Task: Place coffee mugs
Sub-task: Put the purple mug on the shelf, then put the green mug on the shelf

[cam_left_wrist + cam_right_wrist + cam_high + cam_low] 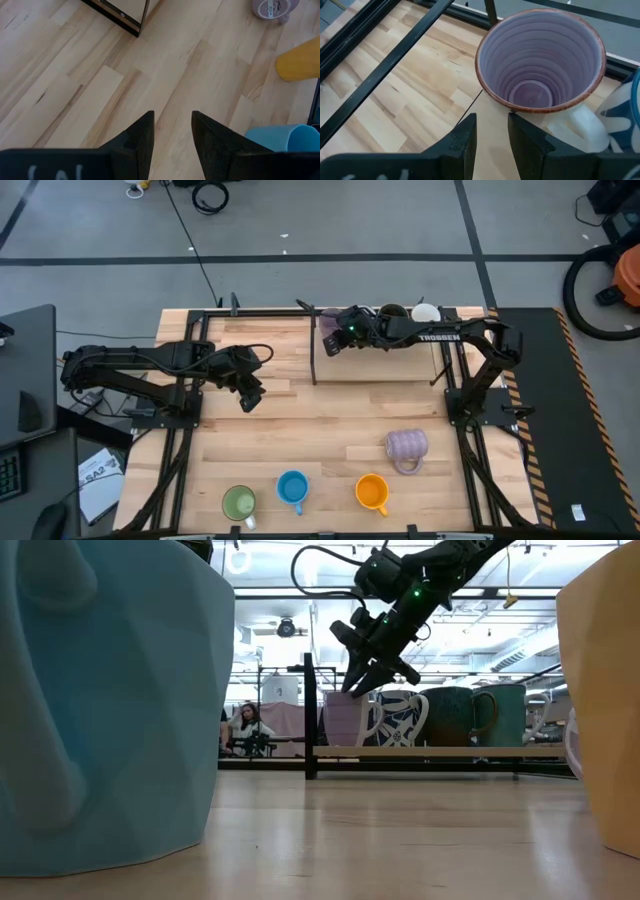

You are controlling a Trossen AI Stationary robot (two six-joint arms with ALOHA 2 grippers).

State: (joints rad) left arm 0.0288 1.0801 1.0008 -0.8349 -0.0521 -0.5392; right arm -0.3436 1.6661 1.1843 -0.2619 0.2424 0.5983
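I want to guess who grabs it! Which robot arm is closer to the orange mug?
Left. The left gripper hovers over mid-table, across bare wood from the orange mug; the right gripper is over the far shelf.

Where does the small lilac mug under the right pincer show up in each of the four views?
High view: the lilac mug sits at the rack's left end, mostly hidden under the right pincer.
Low view: mid-picture on the shelf, below that pincer.
Left wrist view: not in it.
Right wrist view: fills the upper middle, seen from above.
Shared landmark: the blue-and-white patterned mug beside it, at the right wrist view's edge.
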